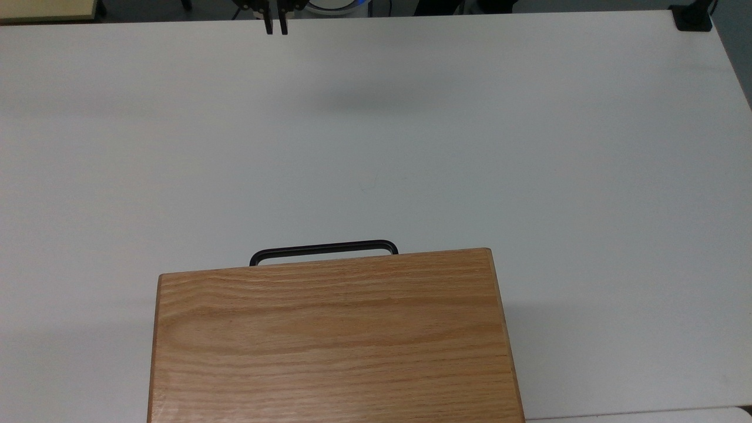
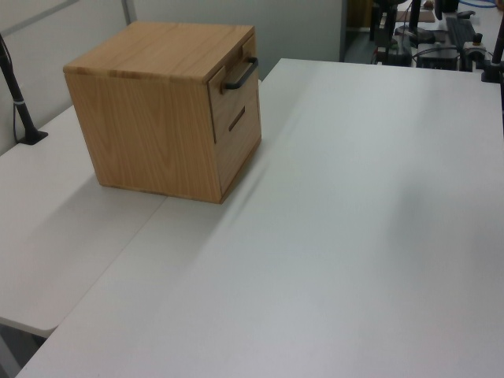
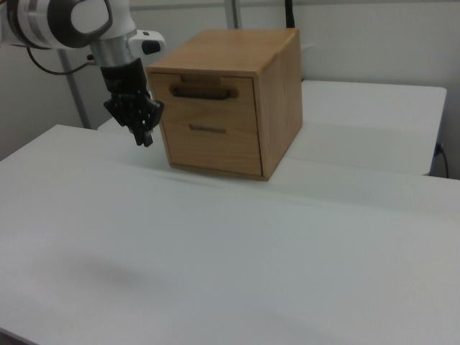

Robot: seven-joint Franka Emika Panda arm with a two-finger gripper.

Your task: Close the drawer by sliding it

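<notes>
The drawer [image 3: 244, 104] is the upper light oak panel of the cabinet [image 1: 329, 341], and it carries a long black bar handle [image 1: 323, 247]. In the top view the handle alone pokes out past the cabinet top. The left view shows the drawer [image 2: 248, 93] with its front flush with the panel below. My gripper [image 1: 276, 26] is at the far table edge in the top view, well away from the handle, two fingertips apart with nothing between them. In the right view my gripper [image 3: 144, 138] hangs to the left of the cabinet front, pointing down.
The white table [image 1: 529, 147] spreads wide in front of the cabinet. A black clamp [image 1: 693, 17] sits at its far right corner in the top view. A black post [image 2: 20, 102] stands to the left of the cabinet in the left view. A second table [image 3: 374, 122] adjoins behind.
</notes>
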